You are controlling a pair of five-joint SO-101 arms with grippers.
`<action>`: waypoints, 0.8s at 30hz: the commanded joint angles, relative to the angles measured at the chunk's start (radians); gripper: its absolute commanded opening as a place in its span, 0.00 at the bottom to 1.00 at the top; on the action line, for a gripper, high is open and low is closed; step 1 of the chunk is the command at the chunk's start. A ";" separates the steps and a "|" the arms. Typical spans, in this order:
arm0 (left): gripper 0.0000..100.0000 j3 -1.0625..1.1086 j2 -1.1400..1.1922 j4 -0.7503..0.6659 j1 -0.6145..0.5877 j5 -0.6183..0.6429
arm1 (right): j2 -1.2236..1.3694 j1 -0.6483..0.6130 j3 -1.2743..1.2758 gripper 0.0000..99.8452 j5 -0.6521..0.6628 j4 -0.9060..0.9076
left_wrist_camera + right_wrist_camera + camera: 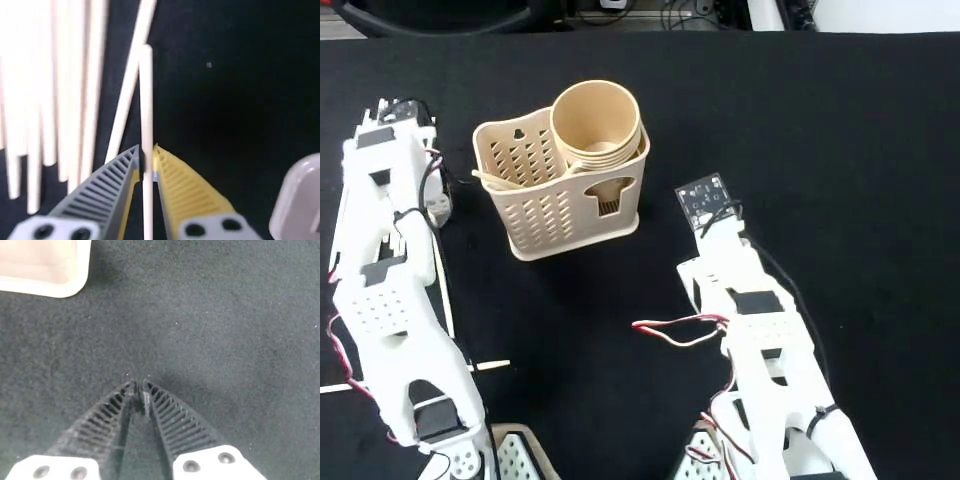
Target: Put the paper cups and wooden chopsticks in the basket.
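The left gripper [146, 155] is clamped on a single wooden chopstick [145, 90], pinched between its grey and yellow fingers. Just beside it, loose chopsticks [65, 100] lie on the black cloth [240, 100]. The basket [560, 220] stands between the two arms (a stack of paper cups [597, 120] in one compartment, a lone chopstick [492, 181] in the other). The right gripper [136, 387] is closed on nothing, low over the cloth near the basket's corner.

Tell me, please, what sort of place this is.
Probably a robotics lab bench: two white robot arms on a black-covered table, cables behind it, and a basket of paper cups as practice items.
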 commanded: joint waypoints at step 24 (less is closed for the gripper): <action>0.03 0.866 -1.755 -0.724 0.174 -0.002 | -0.030 -0.006 -0.005 0.01 0.006 -0.018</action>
